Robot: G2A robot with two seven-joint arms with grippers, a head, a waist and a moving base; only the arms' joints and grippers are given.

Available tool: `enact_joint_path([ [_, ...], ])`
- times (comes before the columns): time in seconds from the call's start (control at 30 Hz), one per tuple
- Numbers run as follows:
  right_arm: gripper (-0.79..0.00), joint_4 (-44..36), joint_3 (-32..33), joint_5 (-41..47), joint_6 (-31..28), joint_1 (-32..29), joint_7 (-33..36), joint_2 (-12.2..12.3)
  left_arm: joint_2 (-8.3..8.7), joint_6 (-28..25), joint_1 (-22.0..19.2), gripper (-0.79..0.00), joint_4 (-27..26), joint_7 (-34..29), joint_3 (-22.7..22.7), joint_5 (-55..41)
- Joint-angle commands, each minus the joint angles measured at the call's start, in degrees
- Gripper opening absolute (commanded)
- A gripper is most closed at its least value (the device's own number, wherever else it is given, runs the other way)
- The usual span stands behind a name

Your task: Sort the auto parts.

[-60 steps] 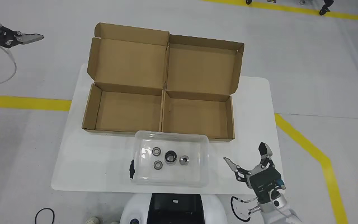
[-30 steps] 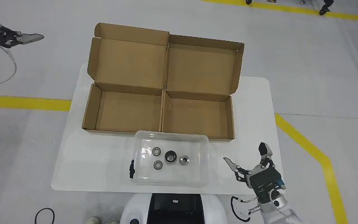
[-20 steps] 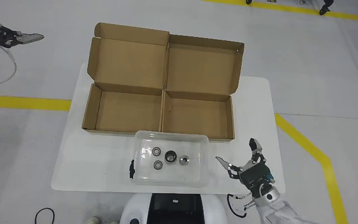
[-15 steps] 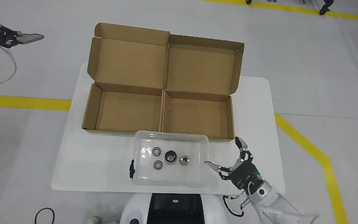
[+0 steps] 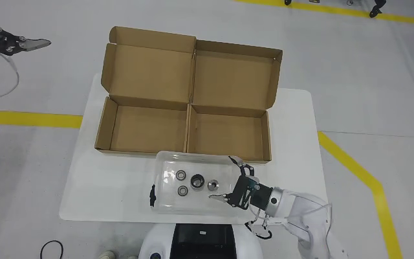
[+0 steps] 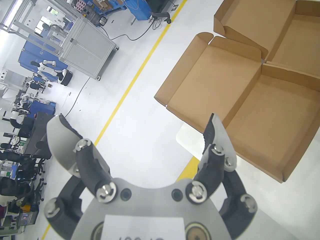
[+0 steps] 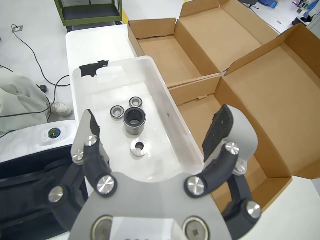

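Right gripper [image 5: 224, 180] — spread open — over the clear plastic tray [image 5: 194, 154], lower centre; straddle the flat silver ring [image 7: 138, 146] squarely.

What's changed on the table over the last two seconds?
The right gripper swung left from the table's near right corner to the right end of the clear bin, jaws open, holding nothing. The four parts in the bin, both cardboard boxes and the left gripper, off to the table's side, stayed put.
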Motion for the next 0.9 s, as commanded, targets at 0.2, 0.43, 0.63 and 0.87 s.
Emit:
enact_joint_path([
  [0.2,0.0,0.0,0.1,-0.2,-0.1,-0.1,-0.1,0.0,0.0,0.0,0.0,0.0,0.0,0.0,0.0,0.0],
  [0.43,0.0,0.2,0.0,-0.5,-0.2,0.0,0.2,0.0,0.0,0.0,0.0,0.0,0.0,0.0,0.0,0.0],
  [0.63,0.0,3.8,-4.1,-1.8,-4.3,6.8,3.3,0.3,0.0,0.0,0.0,0.0,0.0,0.0,0.0,0.0],
  [0.87,0.0,10.5,-10.4,0.7,-4.4,14.5,8.5,-0.2,0.0,0.0,0.0,0.0,0.0,0.0,0.0,0.0],
])
